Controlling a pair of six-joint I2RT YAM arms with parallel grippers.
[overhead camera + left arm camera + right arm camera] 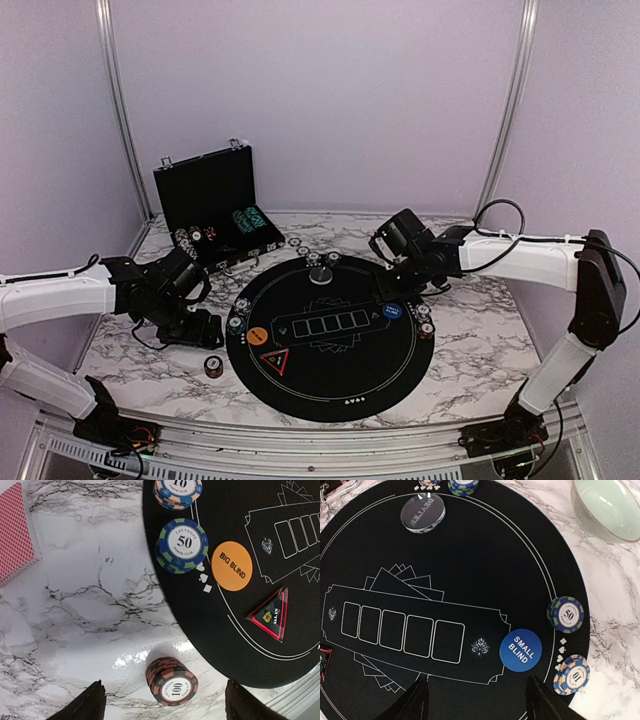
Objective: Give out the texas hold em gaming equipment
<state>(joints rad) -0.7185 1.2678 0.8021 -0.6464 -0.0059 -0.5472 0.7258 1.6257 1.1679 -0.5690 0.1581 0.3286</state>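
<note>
My left gripper (165, 684) hangs open over the marble, its fingers (91, 703) wide on either side of a brown 100 chip stack (172, 681) and not touching it. That stack (213, 366) lies just off the black round mat (330, 385). Blue-green 50 chips (181, 545), 10 chips (178, 491) and the orange big blind disc (231, 566) sit on the mat's left side. A red-backed card deck (15, 535) lies on the marble. My right gripper (477, 696) is open and empty above the mat, beside the blue small blind disc (520, 650), 50 chips (565, 613) and 10 chips (574, 674).
The open black case (210, 200) with chips stands at the back left. A pale green bowl (607, 505) sits off the mat's far right. A dealer button (423, 512) and a red all-in triangle (270, 615) lie on the mat.
</note>
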